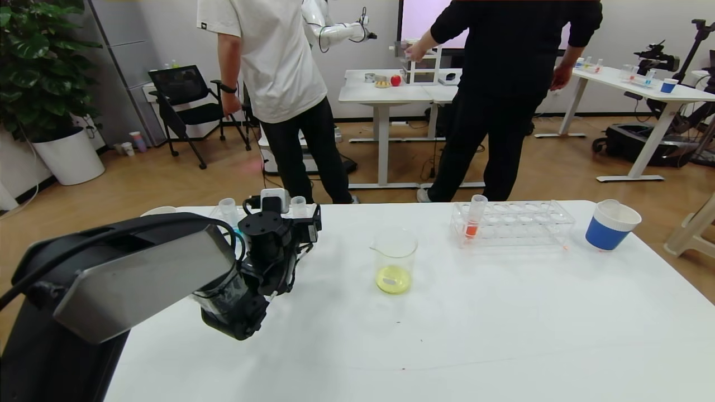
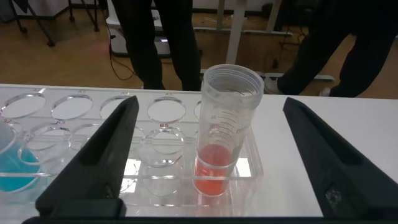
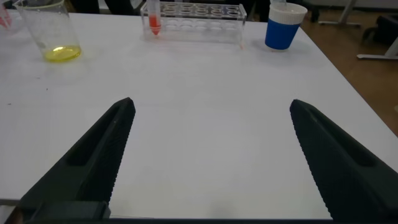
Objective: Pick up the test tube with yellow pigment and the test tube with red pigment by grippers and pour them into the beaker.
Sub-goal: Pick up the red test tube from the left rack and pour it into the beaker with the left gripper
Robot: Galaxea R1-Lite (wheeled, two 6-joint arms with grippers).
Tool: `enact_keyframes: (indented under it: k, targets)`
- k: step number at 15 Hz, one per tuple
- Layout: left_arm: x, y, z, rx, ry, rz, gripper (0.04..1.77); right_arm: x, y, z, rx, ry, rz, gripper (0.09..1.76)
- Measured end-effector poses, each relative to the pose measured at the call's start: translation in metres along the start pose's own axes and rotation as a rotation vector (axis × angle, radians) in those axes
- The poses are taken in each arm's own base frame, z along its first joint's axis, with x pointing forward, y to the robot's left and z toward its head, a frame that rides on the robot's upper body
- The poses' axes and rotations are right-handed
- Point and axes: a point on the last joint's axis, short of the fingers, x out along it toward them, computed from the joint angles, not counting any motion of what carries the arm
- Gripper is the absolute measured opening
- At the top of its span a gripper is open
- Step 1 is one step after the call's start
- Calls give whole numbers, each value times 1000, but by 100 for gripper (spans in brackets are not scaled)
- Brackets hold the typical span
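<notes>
My left gripper (image 1: 277,231) (image 2: 211,102) is open at the back left of the table. Its fingers (image 2: 102,155) stand on either side of the test tube with red pigment (image 2: 227,134), apart from it. That tube stands upright in the end hole of a clear rack (image 2: 93,124), with salmon-red liquid at its bottom; its top shows in the head view (image 1: 298,205). The beaker (image 1: 395,259) (image 3: 53,34) stands mid-table with yellow liquid in it. My right gripper (image 3: 211,104) is open and empty over bare table. The yellow-pigment tube is out of view.
A tube with blue liquid (image 2: 12,165) stands in the same rack. A second clear rack (image 1: 519,223) (image 3: 199,12) at the back right holds an orange-red tube (image 1: 475,218) (image 3: 153,22). A blue-and-white paper cup (image 1: 611,223) (image 3: 283,25) stands beside it. Two people stand behind the table.
</notes>
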Motion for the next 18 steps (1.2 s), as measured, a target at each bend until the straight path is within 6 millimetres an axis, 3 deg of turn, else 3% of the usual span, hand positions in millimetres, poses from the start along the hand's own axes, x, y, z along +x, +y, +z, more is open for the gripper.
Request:
enact_keyframes:
  k: [3, 4, 6, 12, 18]
  targets:
    - [0, -1, 2, 0, -6, -4, 41, 0, 0, 0, 0, 0, 0, 174]
    - [1, -1, 2, 0, -7, -3, 31, 0, 0, 0, 0, 0, 0, 174]
    - [0, -1, 2, 0, -7, -3, 51, 0, 0, 0, 0, 0, 0, 174]
    - [0, -1, 5, 9, -10, -4, 51, 0, 0, 0, 0, 0, 0, 174]
    - [1, -3, 45, 35, -27, -7, 51, 0, 0, 0, 0, 0, 0, 174]
